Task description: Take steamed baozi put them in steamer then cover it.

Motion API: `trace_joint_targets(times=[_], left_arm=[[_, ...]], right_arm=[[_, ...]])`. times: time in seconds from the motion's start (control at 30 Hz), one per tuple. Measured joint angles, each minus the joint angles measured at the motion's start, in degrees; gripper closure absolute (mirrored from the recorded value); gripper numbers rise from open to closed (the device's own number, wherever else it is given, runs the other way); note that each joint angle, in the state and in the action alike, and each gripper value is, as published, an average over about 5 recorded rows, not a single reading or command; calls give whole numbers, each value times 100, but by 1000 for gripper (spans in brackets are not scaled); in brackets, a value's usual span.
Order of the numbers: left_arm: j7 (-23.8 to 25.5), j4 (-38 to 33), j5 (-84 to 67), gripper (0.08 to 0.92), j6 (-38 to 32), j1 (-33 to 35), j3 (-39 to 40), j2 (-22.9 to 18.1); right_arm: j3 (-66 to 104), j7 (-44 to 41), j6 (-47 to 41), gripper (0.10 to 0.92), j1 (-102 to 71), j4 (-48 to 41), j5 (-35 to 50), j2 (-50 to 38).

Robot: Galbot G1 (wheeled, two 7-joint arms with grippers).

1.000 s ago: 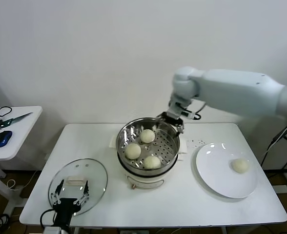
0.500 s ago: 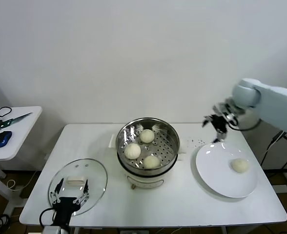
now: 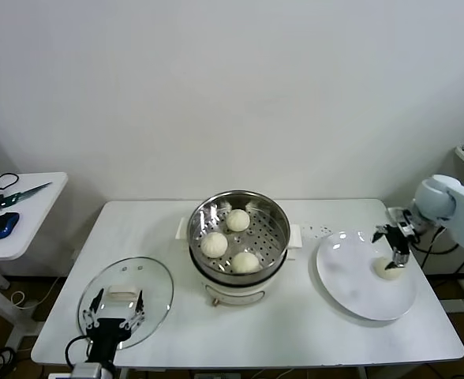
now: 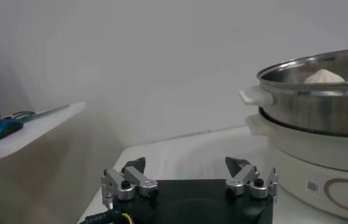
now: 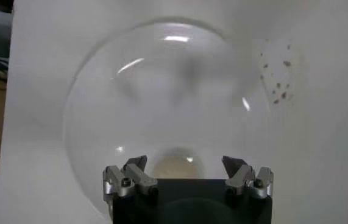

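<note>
The steel steamer (image 3: pixel 275 212) on its white base stands mid-table and holds three cream baozi (image 3: pixel 215 245). One baozi (image 3: pixel 388 269) lies on the white plate (image 3: pixel 350 284) at the right. My right gripper (image 3: pixel 394 246) is open just above that baozi; in the right wrist view the bun (image 5: pixel 175 166) sits between the spread fingers (image 5: pixel 136 164). The glass cover (image 3: pixel 149 280) with its white handle lies flat at the front left. My left gripper (image 3: pixel 112 319) is open and empty over the cover's near edge. The steamer also shows in the left wrist view (image 4: pixel 320 97).
A side table (image 3: pixel 27 209) at the left carries a blue mouse (image 3: pixel 4 224) and scissors. A patch of small dark specks lies beside the plate. The wall stands close behind the table.
My right arm has swung from the steamer's far rim to the right and come down over the baozi on the plate. The left arm has not moved.
</note>
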Motion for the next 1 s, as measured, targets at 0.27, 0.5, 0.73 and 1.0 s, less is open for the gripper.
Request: trace_joint_targets(times=[0.27,0.5,0.73,1.0], left_arm=[[-6,80,64,177,23,-59,13,-28],[-14,153,138,177,25,-89,35,-55],[-25,216,167,177,29,-119,53,-60],[-25,244,195,177,16,-98,58,-52]], right_arm=[[577,-9,202,203,-496,-587,-445,209],[869,14,389,203,-717,-1088,-788,474],[1009,26,477,203,-845,-1475,-982,751],[1103,35,532,207,-896,-1720,-1088,975]])
